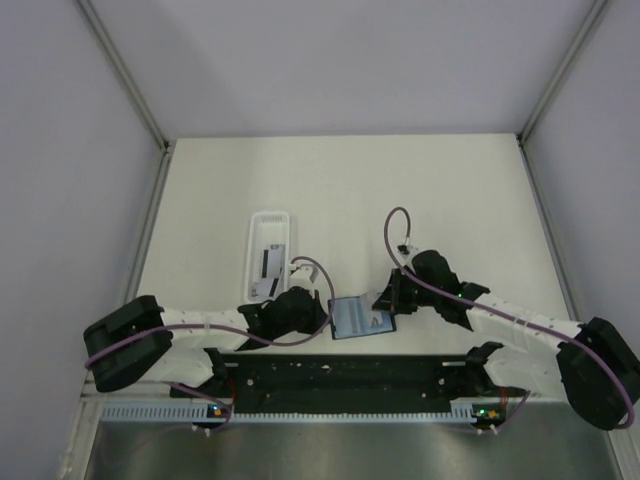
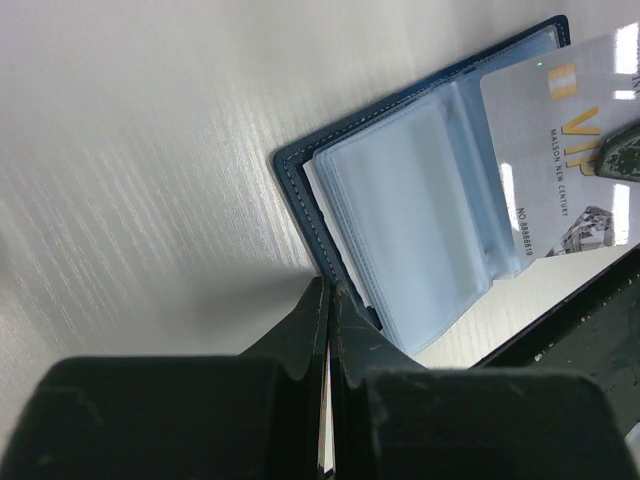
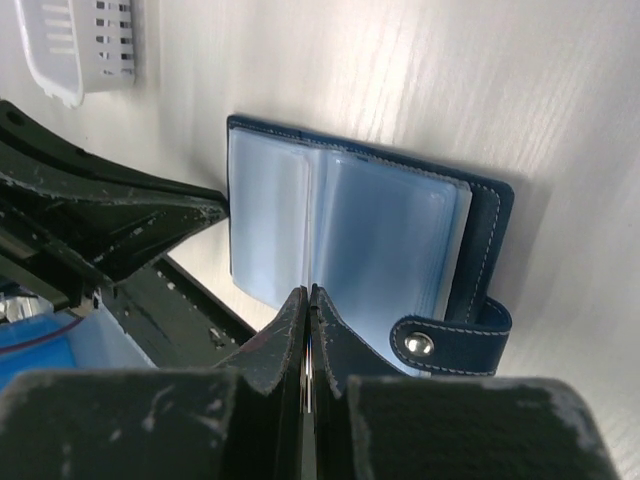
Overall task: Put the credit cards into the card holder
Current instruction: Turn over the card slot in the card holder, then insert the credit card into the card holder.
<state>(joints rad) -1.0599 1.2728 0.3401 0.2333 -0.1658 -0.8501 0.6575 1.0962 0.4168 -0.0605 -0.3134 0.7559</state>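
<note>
Right claw (image 3: pixel 308 297) is pinched tight on a card (image 2: pixel 560 140), a pale one w/ gold VIP lettering, and has it over the right half of the holder (image 3: pixel 490 215). From the left wrist cam the card's edge overlaps the outer edge of the clear sleeves (image 2: pixel 410 200), but tbh can't tell if it's inside a pocket or just lying on top. From the right wrist cam the card is basically edge-on, so nothing to read there. Left claw (image 2: pixel 327 295) is closed too, nothing visibly between the fingers, tips right at the holder's left edge near a corner. It's touching afaict; whether it's nipping the cover or only pressing on it, idk. Holder lies open and flat on the table (image 1: pixel 400 190), navy cover down, lighter blue sleeves facing up, just beyond the arm bases and between the two claws. Its strap (image 3: pixel 470 330) w/ the pale stud (image 3: pixel 415 344) is folded back inward at the end away from the left claw, lying over the corner of the sleeves. White tray (image 1: pixel 270 220) sits farther back on the left, apart from the holder, just behind the left claw, long side running away from the arms, w/ more cards (image 1: pixel 269 262) lying in it, dark stripes showing.
</note>
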